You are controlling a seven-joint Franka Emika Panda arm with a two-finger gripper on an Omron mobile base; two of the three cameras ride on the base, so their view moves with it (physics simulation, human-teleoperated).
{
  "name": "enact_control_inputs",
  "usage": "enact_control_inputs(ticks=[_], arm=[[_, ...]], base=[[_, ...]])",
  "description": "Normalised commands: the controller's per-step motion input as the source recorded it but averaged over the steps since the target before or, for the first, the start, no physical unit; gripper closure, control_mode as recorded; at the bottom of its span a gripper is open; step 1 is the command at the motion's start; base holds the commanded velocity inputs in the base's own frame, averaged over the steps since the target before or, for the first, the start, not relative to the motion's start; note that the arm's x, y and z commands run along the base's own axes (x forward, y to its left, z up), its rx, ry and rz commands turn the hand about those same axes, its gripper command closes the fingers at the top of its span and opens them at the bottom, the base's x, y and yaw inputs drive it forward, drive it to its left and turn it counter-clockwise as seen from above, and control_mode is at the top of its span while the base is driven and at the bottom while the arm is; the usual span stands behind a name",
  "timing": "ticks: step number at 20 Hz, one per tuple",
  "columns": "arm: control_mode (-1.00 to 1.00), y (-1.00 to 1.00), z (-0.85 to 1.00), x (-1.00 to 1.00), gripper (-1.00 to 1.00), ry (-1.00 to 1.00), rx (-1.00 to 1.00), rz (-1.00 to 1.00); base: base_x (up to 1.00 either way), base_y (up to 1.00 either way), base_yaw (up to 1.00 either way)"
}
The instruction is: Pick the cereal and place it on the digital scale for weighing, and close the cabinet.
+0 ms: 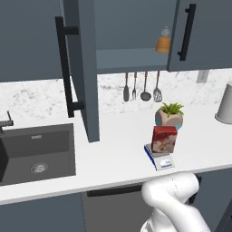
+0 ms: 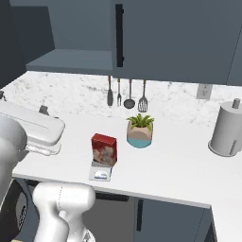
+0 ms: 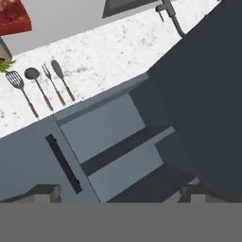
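Observation:
The red cereal [image 1: 164, 139] box stands upright on the digital scale [image 1: 159, 158] near the counter's front edge, with the cereal [image 2: 104, 149] covering most of the scale [image 2: 100, 172] plate. The cabinet [image 1: 84, 68] above has its left door swung out over the counter, black bar handle facing left. In the hand view, my gripper [image 3: 121, 194] is open and holds nothing. It faces the open cabinet [image 3: 113, 127] shelves, with the swung-out door to the right. This view is rolled over, and the cereal [image 3: 14, 16] shows in its top left corner.
A potted plant [image 1: 170, 115] stands just behind the cereal. Several utensils [image 1: 141, 87] hang on the wall under the cabinet. An orange bottle [image 1: 163, 41] sits on the cabinet shelf. The dark sink [image 1: 36, 152] lies at left and a paper towel roll [image 2: 228, 127] at right.

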Motion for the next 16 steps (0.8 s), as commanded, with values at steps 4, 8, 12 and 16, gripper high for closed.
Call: enact_control_inputs(ticks=[4, 8, 12, 16], arm=[[-1.0, 1.0, -0.58, -0.05, -1.0, -0.1, -0.07, -0.08], [-1.0, 1.0, -0.58, -0.01, -1.0, -0.12, -0.06, -0.08], [-1.0, 1.0, -0.38, -0.06, -1.0, -0.23, -0.04, -0.09], [-1.0, 1.0, -0.17, -0.33, -1.0, -0.4, -0.03, -0.08]], base=[[0.0, 0.0, 0.0], [0.0, 0.0, 0.0], [0.0, 0.0, 0.0], [0.0, 0.0, 0.0]])
